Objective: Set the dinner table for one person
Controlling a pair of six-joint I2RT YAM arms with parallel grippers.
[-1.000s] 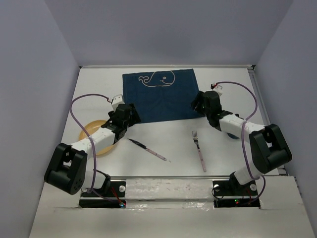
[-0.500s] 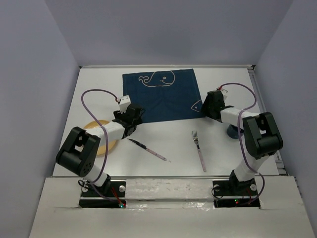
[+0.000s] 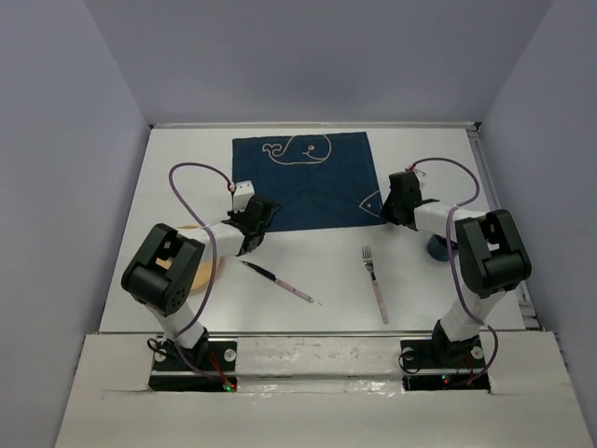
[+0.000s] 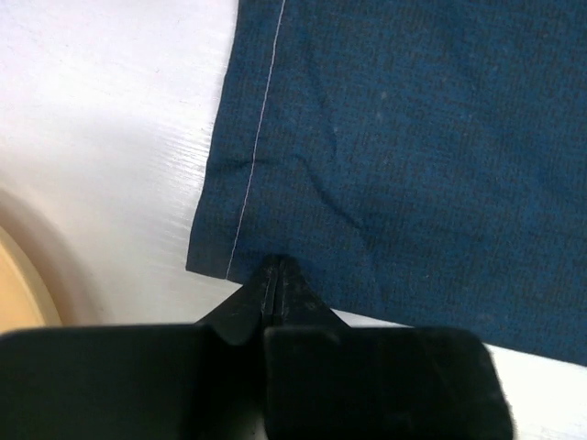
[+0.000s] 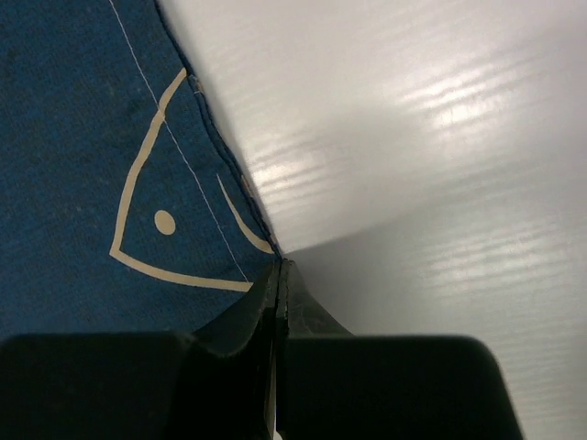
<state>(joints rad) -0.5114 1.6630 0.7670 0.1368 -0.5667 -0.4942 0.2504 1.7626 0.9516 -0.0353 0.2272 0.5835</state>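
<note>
Top external: left gripper (image 3: 258, 219), right gripper (image 3: 385, 212) pinch near corners of placemat (image 3: 312, 182).
Fork (image 3: 375, 282), knife (image 3: 278, 282) lie off placemat; setting barely begun.

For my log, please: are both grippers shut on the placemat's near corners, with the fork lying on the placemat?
Only the fork is wrong: the top external view shows it on the dinner table, nearer the arms than the placemat. The left gripper and right gripper are shut on its near corners.
</note>
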